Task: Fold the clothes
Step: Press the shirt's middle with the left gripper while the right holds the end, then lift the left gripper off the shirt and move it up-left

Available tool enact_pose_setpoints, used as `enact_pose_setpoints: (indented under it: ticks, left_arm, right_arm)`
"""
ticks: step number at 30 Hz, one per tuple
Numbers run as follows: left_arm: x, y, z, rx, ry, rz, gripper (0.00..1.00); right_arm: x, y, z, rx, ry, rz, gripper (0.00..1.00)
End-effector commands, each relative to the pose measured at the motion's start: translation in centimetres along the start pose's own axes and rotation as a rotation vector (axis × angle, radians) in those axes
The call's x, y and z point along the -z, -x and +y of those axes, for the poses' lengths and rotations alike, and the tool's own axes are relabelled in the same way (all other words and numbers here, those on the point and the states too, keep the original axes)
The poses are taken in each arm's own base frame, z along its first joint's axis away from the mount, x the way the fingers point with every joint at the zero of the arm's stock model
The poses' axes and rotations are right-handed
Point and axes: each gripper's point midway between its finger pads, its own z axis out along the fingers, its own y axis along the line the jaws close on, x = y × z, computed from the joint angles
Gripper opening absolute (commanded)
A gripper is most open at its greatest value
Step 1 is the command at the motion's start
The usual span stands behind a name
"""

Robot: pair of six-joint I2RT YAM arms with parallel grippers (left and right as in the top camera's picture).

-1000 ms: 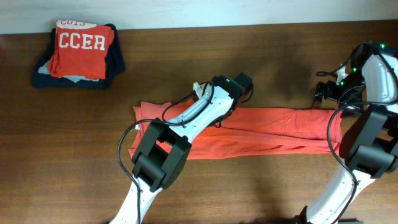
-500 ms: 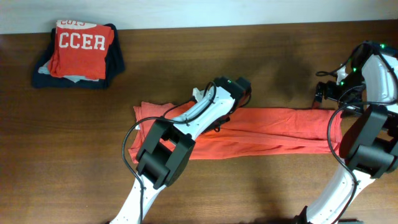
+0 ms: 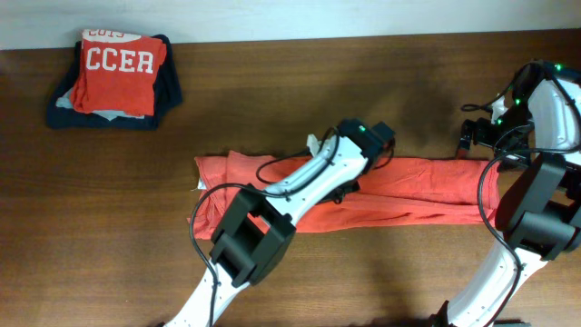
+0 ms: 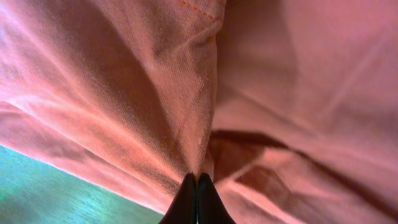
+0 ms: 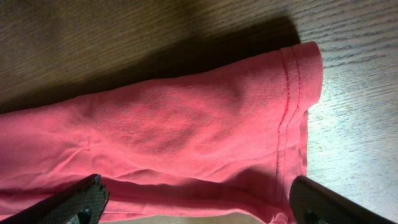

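A red-orange garment (image 3: pixel 399 186) lies folded into a long band across the middle of the table. My left gripper (image 3: pixel 363 168) is shut on a fold of this cloth near the middle of the band; in the left wrist view the fingertips (image 4: pixel 197 186) pinch a ridge of the fabric (image 4: pixel 155 93). My right gripper (image 3: pixel 472 141) is open and hovers over the garment's right end; in the right wrist view its fingers (image 5: pixel 193 199) straddle the hemmed sleeve end (image 5: pixel 292 93) without touching it.
A stack of folded clothes (image 3: pixel 116 77), with an orange "CCER" shirt on top of dark garments, sits at the back left. The brown wooden table (image 3: pixel 272 100) extends around the garment; the wall edge runs along the back.
My left gripper has moved to the right and toward the front, dragging the pinched fold with it. The right arm has not moved.
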Motion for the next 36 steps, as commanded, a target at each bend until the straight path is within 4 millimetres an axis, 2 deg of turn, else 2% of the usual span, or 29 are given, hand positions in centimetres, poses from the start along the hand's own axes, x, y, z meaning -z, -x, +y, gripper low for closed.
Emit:
enact_pose_setpoints:
  ticks: [1, 3, 4, 5, 8, 12, 21, 25, 32, 36]
  left_arm:
    - [1.2, -1.1, -0.4, -0.036, -0.027, -0.001, 0.01]
    - [0.9, -1.4, -0.3, -0.036, -0.017, 0.003, 0.04]
    - [0.7, -1.5, -0.2, -0.037, -0.011, 0.005, 0.12]
    - [0.6, -1.6, -0.1, -0.034, -0.005, 0.009, 0.23]
    - [0.3, -1.7, 0.7, 0.002, 0.024, 0.021, 0.66]
    - [0.3, -0.8, 1.6, 0.047, 0.037, 0.035, 0.99]
    - [3.3, 3.5, 4.7, 0.150, -0.078, 0.108, 0.99]
    - [3.1, 5.5, 4.0, 0.194, -0.138, 0.088, 0.99]
    - [3.0, 6.0, 4.5, 0.204, -0.126, 0.078, 0.99]
    - [2.7, 7.0, 5.5, 0.222, -0.100, 0.052, 0.99]
  right_arm:
    - [0.5, 0.3, 0.0, -0.002, 0.004, -0.019, 0.99]
    - [0.5, 0.3, 0.0, -0.002, 0.004, -0.019, 0.99]
    - [0.5, 0.3, 0.0, -0.002, 0.004, -0.019, 0.99]
    - [0.5, 0.3, 0.0, -0.002, 0.004, -0.019, 0.98]
    - [0.5, 0.3, 0.0, -0.002, 0.004, -0.019, 0.99]
    - [0.5, 0.3, 0.0, -0.002, 0.004, -0.019, 0.99]
    - [0.5, 0.3, 0.0, -0.002, 0.004, -0.019, 0.99]
    - [0.5, 0.3, 0.0, -0.002, 0.004, -0.019, 0.99]
    - [0.5, 0.3, 0.0, -0.002, 0.004, -0.019, 0.99]
    - [0.5, 0.3, 0.0, -0.002, 0.004, -0.019, 0.99]
